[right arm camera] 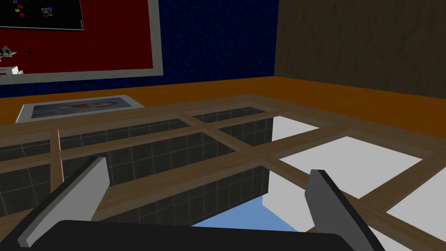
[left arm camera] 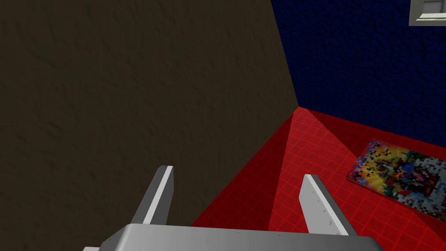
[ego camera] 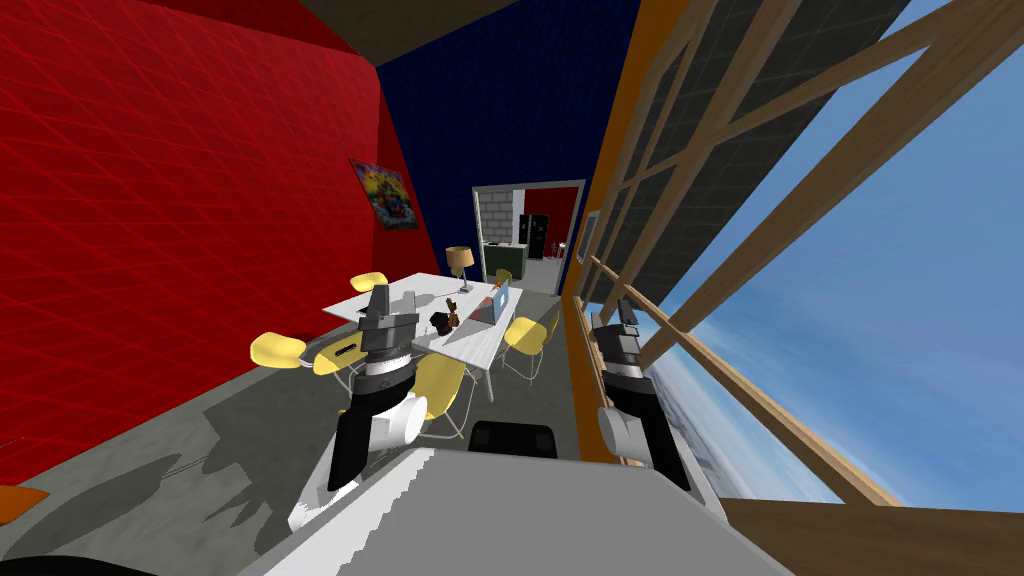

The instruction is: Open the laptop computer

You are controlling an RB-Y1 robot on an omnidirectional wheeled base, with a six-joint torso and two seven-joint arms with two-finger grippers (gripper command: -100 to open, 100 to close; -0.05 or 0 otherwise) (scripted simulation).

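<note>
The laptop (ego camera: 497, 302) sits on the white table (ego camera: 478, 348) well ahead of me, near the table's far end and on the side towards the window wall. A small dark thing (ego camera: 441, 321) lies just beside it, and a lamp (ego camera: 459, 257) stands beyond it at the far edge. A pale blue face of the laptop shows at a slant. From here I can tell that the lid is raised.

Yellow chairs ring the table. The nearest one (ego camera: 438, 385) stands between me and the near edge, and another (ego camera: 524, 336) is on the window side close to the laptop.

The left hand (left arm camera: 235, 172) is held up in front of my shoulder with its fingers apart and nothing between them. The right hand (right arm camera: 209, 165) is raised beside the window frame, its fingers also apart and empty. Neither is anywhere near the table.

I judge the step in hand to be the approach, with the opening itself not yet begun. The next move calls for bringing the base up along the window side of the table, where the gap past the chairs looks widest. I would stop where an arm can reach the laptop's front edge. Then one hand must come down low and level so that a finger can catch under the lid's lip. The nearby chair and the dark thing are likely to get in the way.
</note>
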